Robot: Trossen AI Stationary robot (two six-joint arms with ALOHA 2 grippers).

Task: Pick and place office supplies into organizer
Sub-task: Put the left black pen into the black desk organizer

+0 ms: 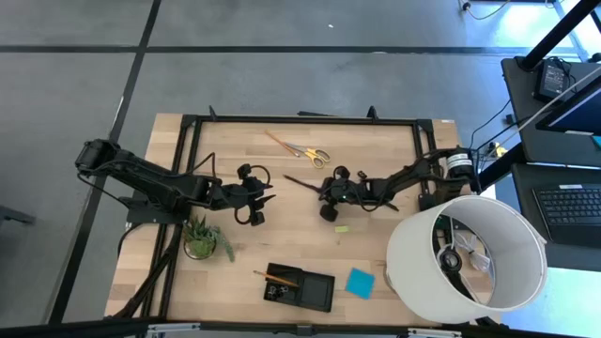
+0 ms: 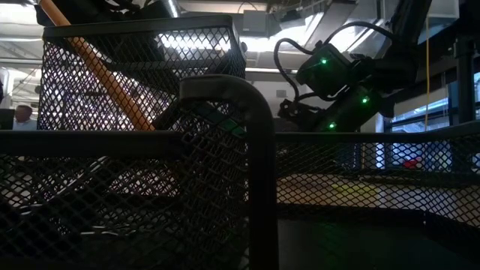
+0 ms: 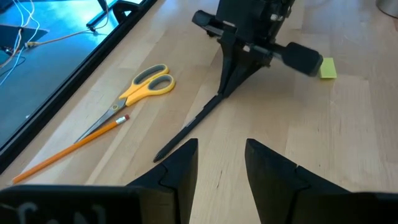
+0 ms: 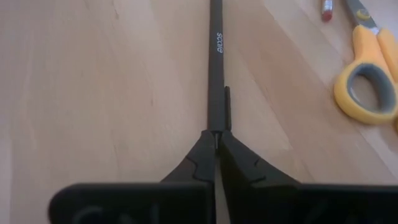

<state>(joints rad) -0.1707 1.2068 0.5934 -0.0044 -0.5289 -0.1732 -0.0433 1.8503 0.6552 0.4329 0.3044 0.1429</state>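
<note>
I see the right gripper (image 4: 217, 148) pinched on a black pen (image 4: 216, 68) mid-frame, left gripper (image 3: 221, 163) half open and empty, tray (image 1: 324, 293) at bottom holding a pencil (image 1: 275, 277).

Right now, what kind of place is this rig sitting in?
Probably a robotics lab or workshop: a wooden table in a black frame on bare grey concrete floor, with a laptop on a side desk and loose cables nearby.

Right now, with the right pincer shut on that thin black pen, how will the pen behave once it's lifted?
The thin black plastic pen looks rigid, so it probably stays straight. The right pincer grips one end only, so the long free end may droop or pivot. Its clip should limit rolling on the wooden table.
</note>
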